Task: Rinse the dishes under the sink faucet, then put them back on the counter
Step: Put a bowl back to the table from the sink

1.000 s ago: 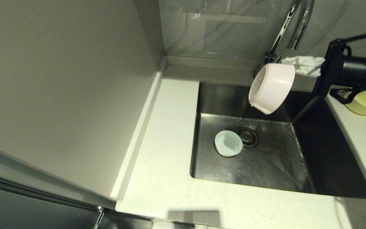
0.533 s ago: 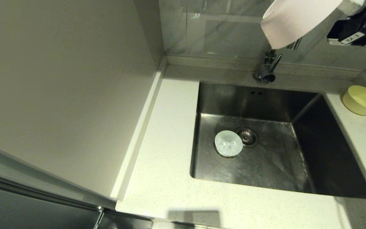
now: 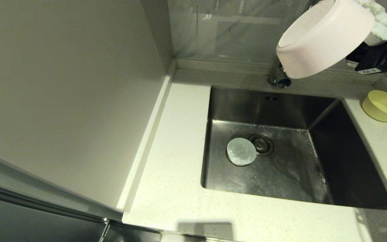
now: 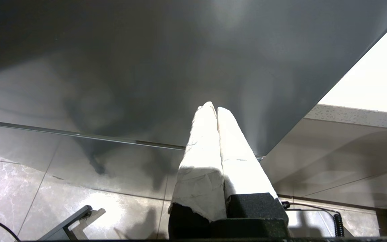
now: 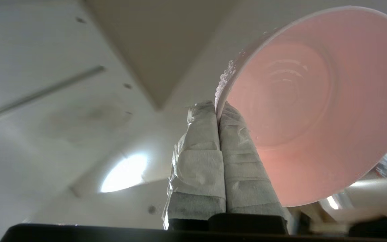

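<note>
Head view, sink point(image 3: 233, 104): white bowl point(image 3: 241, 151) sits in the steel basin, touching the drain point(image 3: 261, 144)
Pink bowl point(image 3: 321, 40): held high over the faucet point(image 3: 281, 78), tilted; droplets bead on its rim
Right gripper point(image 5: 217, 109): taped fingers pinched tight on the pink bowl's rim
Yellow-green bowl point(image 3: 383, 106): on the counter point(image 3: 170, 188), far right
Left gripper point(image 4: 216, 109): parked low, fingers pressed together, holding nothing
Handling: looks light, stiff, slippery when wet; rim pinch seems the sensible hold
Writing: small white label on the arm; unreadable

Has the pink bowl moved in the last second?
Yes. The pink bowl, pinched by the right pincer, has risen from the sink's back wall to above the faucet base.
</note>
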Robot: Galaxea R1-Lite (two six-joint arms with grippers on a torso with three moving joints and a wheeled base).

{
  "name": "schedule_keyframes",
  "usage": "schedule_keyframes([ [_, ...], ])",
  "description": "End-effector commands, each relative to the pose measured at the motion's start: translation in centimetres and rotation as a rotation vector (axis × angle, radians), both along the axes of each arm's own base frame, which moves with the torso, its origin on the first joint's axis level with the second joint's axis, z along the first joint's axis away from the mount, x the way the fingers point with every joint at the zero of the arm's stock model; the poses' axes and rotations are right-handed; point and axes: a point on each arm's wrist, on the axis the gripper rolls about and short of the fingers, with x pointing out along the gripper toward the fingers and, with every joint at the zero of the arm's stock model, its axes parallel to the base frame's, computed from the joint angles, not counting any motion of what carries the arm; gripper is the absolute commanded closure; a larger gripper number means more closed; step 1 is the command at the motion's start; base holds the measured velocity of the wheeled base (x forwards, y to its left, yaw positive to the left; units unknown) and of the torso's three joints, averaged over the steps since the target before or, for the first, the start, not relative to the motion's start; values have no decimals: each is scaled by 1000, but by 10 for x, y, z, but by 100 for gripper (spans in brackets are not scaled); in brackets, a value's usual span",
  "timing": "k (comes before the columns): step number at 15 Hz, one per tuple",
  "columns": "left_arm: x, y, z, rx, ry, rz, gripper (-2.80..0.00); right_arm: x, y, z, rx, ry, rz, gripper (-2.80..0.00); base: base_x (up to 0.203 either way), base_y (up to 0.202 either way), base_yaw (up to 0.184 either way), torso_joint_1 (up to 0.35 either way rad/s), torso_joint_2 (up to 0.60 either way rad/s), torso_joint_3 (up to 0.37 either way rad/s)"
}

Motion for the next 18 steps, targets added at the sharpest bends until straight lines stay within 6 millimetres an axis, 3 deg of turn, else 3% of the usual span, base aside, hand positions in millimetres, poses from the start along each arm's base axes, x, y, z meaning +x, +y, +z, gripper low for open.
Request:
schedule_keyframes([
  [1, 0, 0, 0, -1, -2, 1, 0, -5, 0, 3, -5, -16, 11, 0, 0, 0, 0, 0, 0, 0],
  [5, 0, 0, 0, -1, -2, 1, 0, -34, 1, 90, -14, -422, 5, 0, 0, 0, 0, 0, 0, 0],
  [7, 0, 0, 0, -1, -2, 1, 0, -40, 3, 103, -37, -528, -4, 0, 0, 0, 0, 0, 0, 0],
  [8, 0, 0, 0, -1, -2, 1, 0, -37, 4, 99, -66, -536, -7, 0, 0, 0, 0, 0, 0, 0],
  [10, 0, 0, 0, -1, -2, 1, 0, -19, 4, 67, -146, -483, -22, 0, 0, 0, 0, 0, 0, 0],
  [12, 0, 0, 0, -1, -2, 1, 0, 1, 1, -2, -239, -308, -23, 0, 0, 0, 0, 0, 0, 0],
  [14, 0, 0, 0, -1, -2, 1, 0, 3, -1, -54, -280, -153, 0, 0, 0, 0, 0, 0, 0, 0],
  [16, 0, 0, 0, -1, -2, 1, 0, 2, -1, -70, -295, -107, 12, 0, 0, 0, 0, 0, 0, 0],
  [18, 0, 0, 0, -1, -2, 1, 0, 8, -1, -49, -295, -176, 1, 0, 0, 0, 0, 0, 0, 0],
])
